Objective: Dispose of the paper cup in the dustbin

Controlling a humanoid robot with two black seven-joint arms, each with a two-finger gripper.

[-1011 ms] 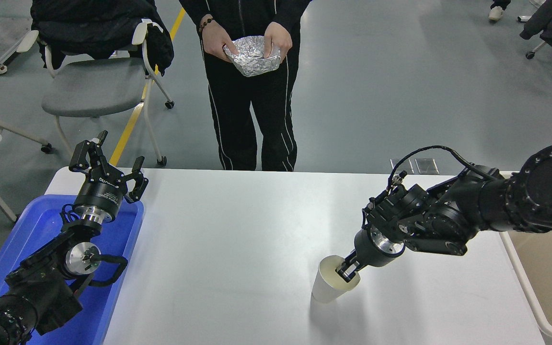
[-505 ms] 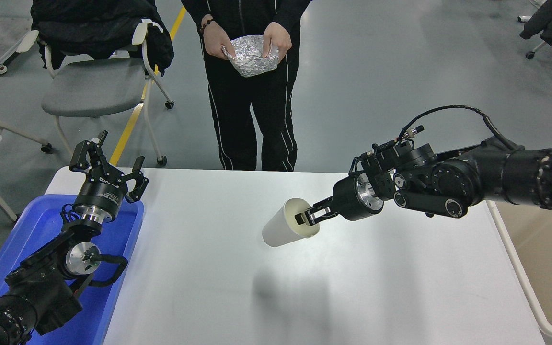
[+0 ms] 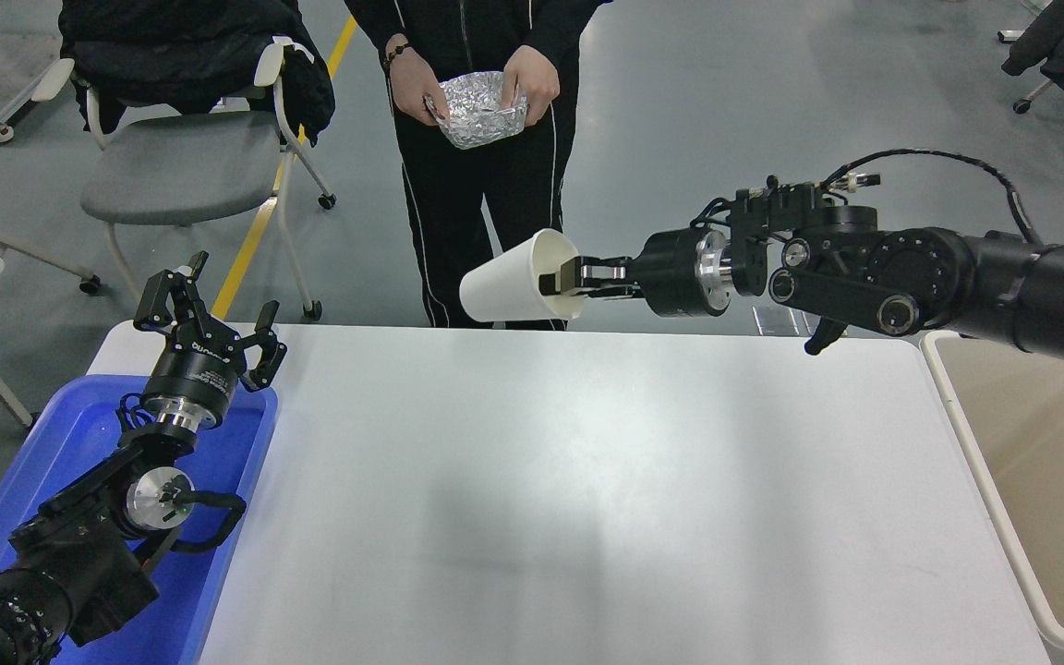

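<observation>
- Right gripper [image 3: 562, 276]: clamped on the rim of the paper cup [image 3: 513, 289], one finger inside the mouth; cup held on its side in the air above the table's [image 3: 532, 480] far edge, base pointing left
- Left gripper [image 3: 209, 319]: parked lower left over the blue tray [image 3: 227, 545], fingers spread
- Dustbin [image 3: 966, 443]: right edge, well apart from cup
- Person [image 3: 486, 166]: far side, holding foil tray [image 3: 477, 109]

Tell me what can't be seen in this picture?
- Dustbin: cut off by the right edge; its bottom is out of frame.
- Paper cup: its inside is mostly turned away; the right gripper pinches the rim.
- Blue tray: largely covered by the parked left gripper and its arm.
</observation>
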